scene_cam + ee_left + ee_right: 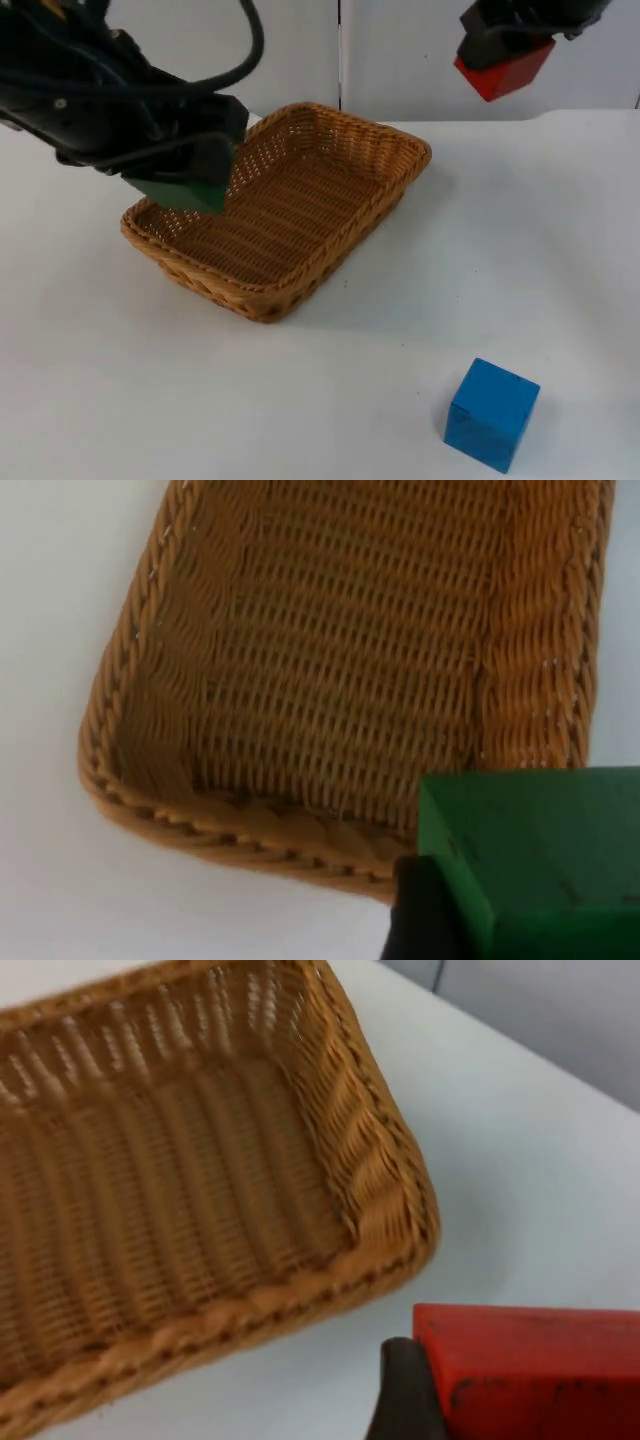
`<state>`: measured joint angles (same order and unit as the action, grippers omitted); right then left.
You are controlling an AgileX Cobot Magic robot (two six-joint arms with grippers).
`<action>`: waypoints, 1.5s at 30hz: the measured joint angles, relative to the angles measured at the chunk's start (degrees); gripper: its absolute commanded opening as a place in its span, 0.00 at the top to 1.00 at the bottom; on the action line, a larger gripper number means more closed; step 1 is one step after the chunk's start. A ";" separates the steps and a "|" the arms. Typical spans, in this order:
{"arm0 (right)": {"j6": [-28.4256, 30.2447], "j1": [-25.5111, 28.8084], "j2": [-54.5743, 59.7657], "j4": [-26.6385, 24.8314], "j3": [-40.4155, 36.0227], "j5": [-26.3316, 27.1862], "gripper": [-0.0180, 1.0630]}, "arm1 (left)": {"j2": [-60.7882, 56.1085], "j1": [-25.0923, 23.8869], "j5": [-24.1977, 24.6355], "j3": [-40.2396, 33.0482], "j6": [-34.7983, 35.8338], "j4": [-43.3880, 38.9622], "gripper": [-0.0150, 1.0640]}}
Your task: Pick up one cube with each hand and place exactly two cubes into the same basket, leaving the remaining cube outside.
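We've got both pickups done — our left gripper (190, 180) is clamped on the green cube (185, 190) over the near-left corner of the wicker basket (330, 130), and our right gripper (500, 55) is closed around the red cube (503, 70), held high beyond the basket's far right end. Still to do: both drops, since the basket holds 0 cubes so far. The blue cube (492, 414) — solid, matte, sharp-edged — sits on the white tabletop (520, 250), well apart from the basket, right where we'd leave it.
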<state>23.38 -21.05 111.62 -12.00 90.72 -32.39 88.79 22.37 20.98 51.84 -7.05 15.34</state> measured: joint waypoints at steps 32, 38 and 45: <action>-2.80 -7.86 33.83 -1.97 39.42 -10.98 0.98 | 25.51 0.00 -6.81 13.75 -6.69 -6.80 0.99; -2.96 -7.86 35.41 -2.73 39.52 -9.72 0.98 | 27.47 0.00 -9.00 13.79 -6.69 -7.70 0.99; -2.95 -7.86 36.94 -3.03 39.89 -7.08 0.98 | 28.91 0.00 -9.90 13.79 -6.84 -8.17 0.99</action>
<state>20.43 -28.92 148.57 -15.04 130.60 -39.48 117.70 22.37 11.08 65.63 -13.88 7.17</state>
